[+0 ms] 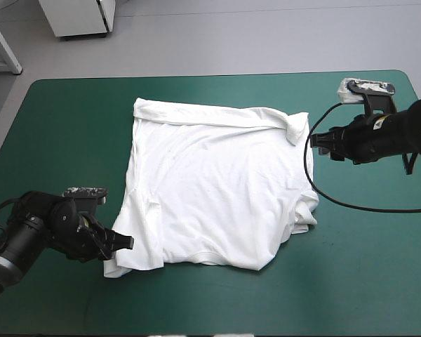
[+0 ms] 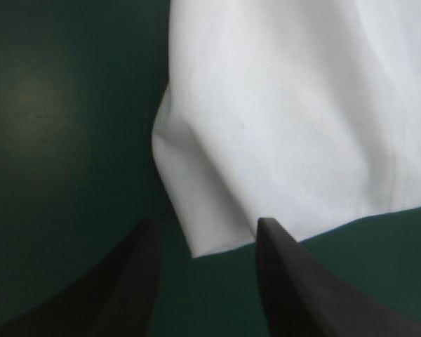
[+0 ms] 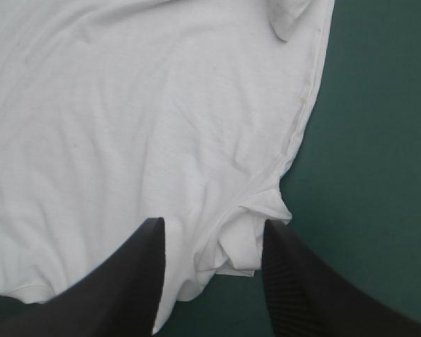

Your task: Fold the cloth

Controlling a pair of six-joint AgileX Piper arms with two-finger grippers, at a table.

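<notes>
T-shirt [image 1: 214, 193] white, spread mostly flat around the middle of the table [image 1: 56, 140], nearer the far edge than the near one. Its far hem is turned over into a rolled band [image 1: 217, 116] running along the far side and ending in a small flap at the far-right corner. The side toward the table's right edge is bunched into a few stacked folds [image 1: 305, 214]. The near-left corner sticks out a bit, lying flat on the teal-green cover.

Left end effector [image 1: 126, 242] sits low toward the table's near-left corner, at that near-left corner of the shirt. In the left wrist view, the left end effector [image 2: 209, 221] has its black fingers [image 2: 144, 281] standing apart, with the shirt corner [image 2: 210, 232] just ahead and between them. Nothing clamped.

Right end effector [image 1: 317, 140] is toward the table's far-right corner, just beside the flap end of the rolled band, pointing at the shirt. In the right wrist view, the right end effector [image 3: 214, 222] has its fingers [image 3: 295, 288] apart too, the bunched folds [image 3: 249, 242] showing between them. It grips nothing.
</notes>
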